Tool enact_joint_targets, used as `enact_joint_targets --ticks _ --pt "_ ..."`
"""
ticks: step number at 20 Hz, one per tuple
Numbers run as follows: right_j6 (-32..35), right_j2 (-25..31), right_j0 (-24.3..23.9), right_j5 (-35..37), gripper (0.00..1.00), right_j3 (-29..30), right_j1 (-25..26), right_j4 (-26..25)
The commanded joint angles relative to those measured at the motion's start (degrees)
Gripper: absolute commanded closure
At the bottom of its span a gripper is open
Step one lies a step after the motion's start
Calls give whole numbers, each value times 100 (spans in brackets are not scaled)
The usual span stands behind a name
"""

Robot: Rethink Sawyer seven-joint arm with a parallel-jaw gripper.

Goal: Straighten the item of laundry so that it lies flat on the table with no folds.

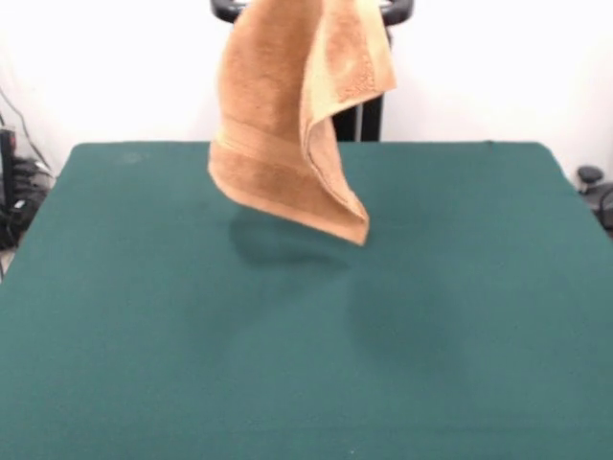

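The item of laundry [278,105], a tan-orange terry towel, hangs in the air over the far middle of the table [306,364]. It is folded lengthwise on itself, with one edge curling forward. A woven border band crosses it near the lower end. Its lowest corner points down to the right and floats clear of the green top, with a faint shadow beneath it. The towel's upper part runs past the top of the front view. The gripper is out of view above that edge.
Black pedestal parts [369,115] show behind the towel at the far side. Cables and dark gear [19,192] sit off the table's left edge, and a small black object [592,177] sits off its right edge.
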Motion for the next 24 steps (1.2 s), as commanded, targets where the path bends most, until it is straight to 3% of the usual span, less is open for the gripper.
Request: enact_joint_targets --ticks 1,9,24 --pt "1019 -677 175 821 100 185 -605 -792" --pt "1931 -1022 -11 550 100 62 -1310 -1933" --pt "457 -1359 -572 1335 100 -620 -277 -1660"
